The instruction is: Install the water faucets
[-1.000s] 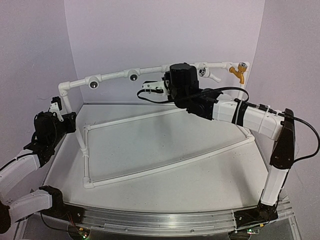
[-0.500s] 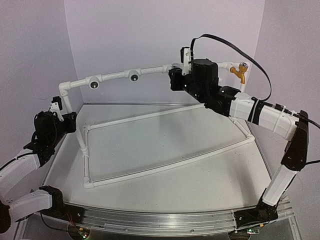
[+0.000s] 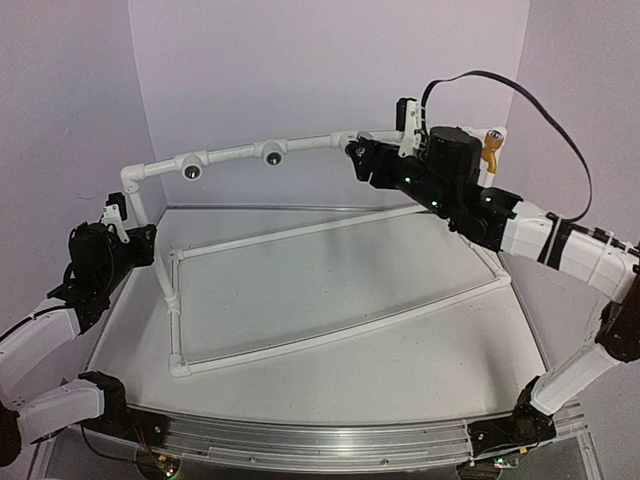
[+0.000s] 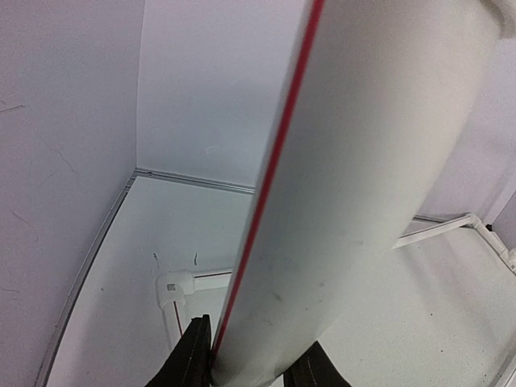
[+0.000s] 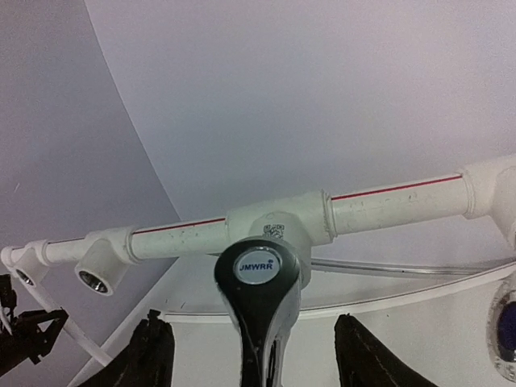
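Desk (image 3: 330,350): carrying the white pipe frame (image 3: 230,152), base rectangle lying flat, top rail raised along the back.

Left claw (image 4: 251,367): closing narrowly on the frame's left upright post. In the left wrist view the dark fingers are sitting tight against both sides of the pipe. Judged to be working as a brace.

Right claw (image 3: 358,160): reaching up at the middle of the rail, jaws standing wide, holding nothing. Its fingers (image 5: 153,355) are flanking the lever with a clear gap on each side.

Silver-grey faucet (image 5: 260,278): sitting in its tee (image 5: 278,230) on the rail, lever hanging toward the camera. Orange-yellow faucet (image 3: 490,150): mounted at the rail's right end. A white faucet is not making itself out here; the right arm is covering that stretch. Two open tees (image 3: 188,170) are showing dark empty holes toward the left end.

Step in hand, as judged: clearing the claw off the seated faucet.

- Be backing straight out along the lever line, both fingers staying equally clear.
- Avoid swinging sideways while the lever is lying between the fingers; a knock could be turning or loosening the faucet.
- Be bracing the post until the right arm is well apart from the rail.
- Seating depth cannot be confirmed from these views.
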Tool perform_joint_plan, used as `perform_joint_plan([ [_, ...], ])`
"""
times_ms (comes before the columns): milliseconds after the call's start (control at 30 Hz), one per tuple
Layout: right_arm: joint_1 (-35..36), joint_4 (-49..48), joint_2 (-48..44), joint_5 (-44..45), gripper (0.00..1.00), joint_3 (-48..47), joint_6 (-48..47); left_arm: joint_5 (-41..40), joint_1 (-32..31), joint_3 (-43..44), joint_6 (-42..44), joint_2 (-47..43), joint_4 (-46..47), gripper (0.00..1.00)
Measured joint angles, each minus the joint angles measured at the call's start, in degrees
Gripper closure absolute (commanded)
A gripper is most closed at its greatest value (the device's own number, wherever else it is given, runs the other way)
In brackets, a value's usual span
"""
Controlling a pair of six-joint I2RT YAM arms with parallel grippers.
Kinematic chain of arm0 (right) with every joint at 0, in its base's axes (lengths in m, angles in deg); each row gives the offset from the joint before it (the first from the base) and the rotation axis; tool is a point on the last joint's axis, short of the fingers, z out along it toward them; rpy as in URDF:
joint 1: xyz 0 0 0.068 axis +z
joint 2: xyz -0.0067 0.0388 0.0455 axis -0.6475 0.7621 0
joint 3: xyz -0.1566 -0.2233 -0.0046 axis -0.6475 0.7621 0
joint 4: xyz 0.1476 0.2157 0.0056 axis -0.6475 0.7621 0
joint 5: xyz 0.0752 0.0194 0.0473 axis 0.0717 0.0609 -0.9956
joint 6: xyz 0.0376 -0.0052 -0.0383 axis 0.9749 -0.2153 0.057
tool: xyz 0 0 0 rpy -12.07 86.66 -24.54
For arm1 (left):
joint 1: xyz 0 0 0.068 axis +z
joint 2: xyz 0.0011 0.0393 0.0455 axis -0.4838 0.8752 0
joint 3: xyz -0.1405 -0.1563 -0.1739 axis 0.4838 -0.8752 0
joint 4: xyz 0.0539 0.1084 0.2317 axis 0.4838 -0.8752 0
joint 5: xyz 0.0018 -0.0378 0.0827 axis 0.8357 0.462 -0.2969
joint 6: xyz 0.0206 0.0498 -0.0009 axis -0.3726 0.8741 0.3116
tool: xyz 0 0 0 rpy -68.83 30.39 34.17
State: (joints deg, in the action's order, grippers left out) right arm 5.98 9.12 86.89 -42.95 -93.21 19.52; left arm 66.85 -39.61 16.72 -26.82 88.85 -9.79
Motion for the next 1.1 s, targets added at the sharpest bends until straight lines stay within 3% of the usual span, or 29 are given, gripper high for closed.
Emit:
perform_joint_plan([
  [100,0.0,4.3,-5.4,-3.1,0.06,1.2,-7.2,0.0,0.0,0.0,0.0,0.0,0.0,1.00],
  [233,0.0,11.6,-11.3,-8.7,0.04,1.1,-21.1,0.1,0.0,0.0,0.0,0.0,0.0,1.00],
  [467,0.7,24.4,-12.8,-14.9,0.02,-3.3,-57.0,0.1,0.0,0.0,0.0,0.1,0.0,1.00],
  [667,1.9,29.5,-7.1,-4.4,0.02,-10.0,-89.6,0.1,0.0,0.0,0.0,0.1,0.0,1.00],
  [833,2.0,25.7,-2.3,5.5,0.02,-8.7,-112.5,0.1,0.0,0.0,0.0,0.0,0.0,1.00],
  [1100,3.2,16.8,0.5,10.4,0.02,-7.9,-126.3,0.1,0.0,0.0,0.0,0.1,0.0,1.00],
])
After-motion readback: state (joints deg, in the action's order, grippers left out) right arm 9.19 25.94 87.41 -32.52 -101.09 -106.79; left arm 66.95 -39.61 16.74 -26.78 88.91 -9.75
